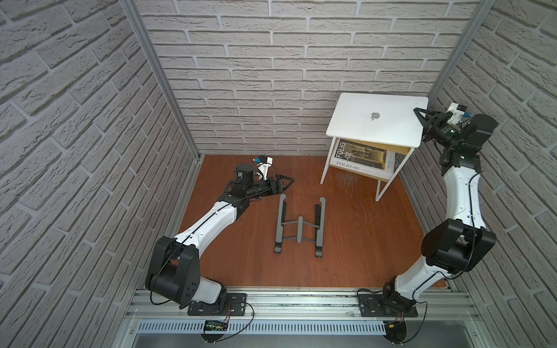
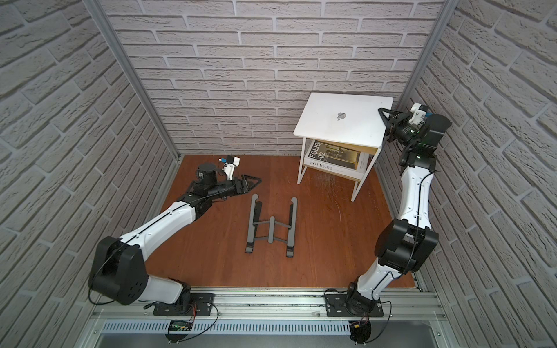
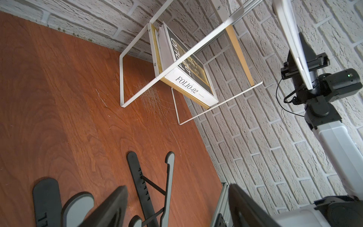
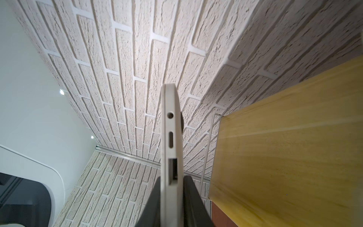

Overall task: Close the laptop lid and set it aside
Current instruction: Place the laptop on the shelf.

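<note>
Silver-white with a grey apple logo (image 1: 374,115) at centre, the laptop lid (image 1: 355,126) is shut on the laptop (image 4: 170,137), which sits level above the white wire rack (image 1: 325,171). The right end effector (image 1: 419,113) is clamped on its edge. The left end effector (image 1: 286,185) has its fingers apart, well above the bench (image 1: 331,256).

White arm shells (image 1: 211,221), black joints (image 1: 173,268), thin black cables (image 3: 276,92).
</note>
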